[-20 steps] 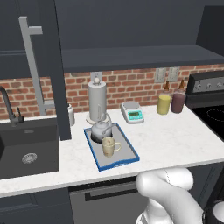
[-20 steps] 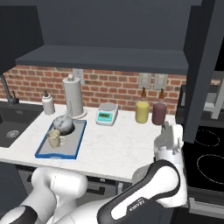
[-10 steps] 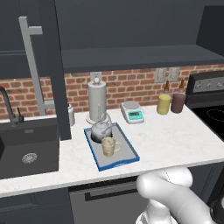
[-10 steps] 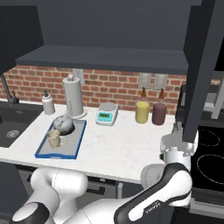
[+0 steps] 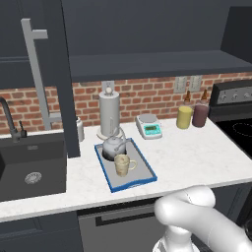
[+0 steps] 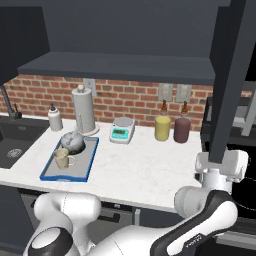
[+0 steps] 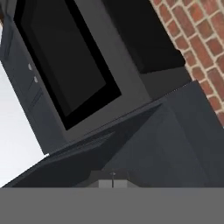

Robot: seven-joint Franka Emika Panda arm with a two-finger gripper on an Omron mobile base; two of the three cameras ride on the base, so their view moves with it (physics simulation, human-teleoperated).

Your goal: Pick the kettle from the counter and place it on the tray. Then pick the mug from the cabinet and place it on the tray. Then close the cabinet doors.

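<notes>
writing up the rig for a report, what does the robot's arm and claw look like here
The arm is glossy white, built from rounded, bulbous tube-like links, with dark grey bands at the joints. One link carries small white lettering, too small to read. The wrist ends in a boxy white hand block. The claw has two small light grey fingertips. No cables are visible.

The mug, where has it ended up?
The mug sits on the blue-rimmed tray on the counter, just in front of the kettle, right of the sink in the left base view.
</notes>
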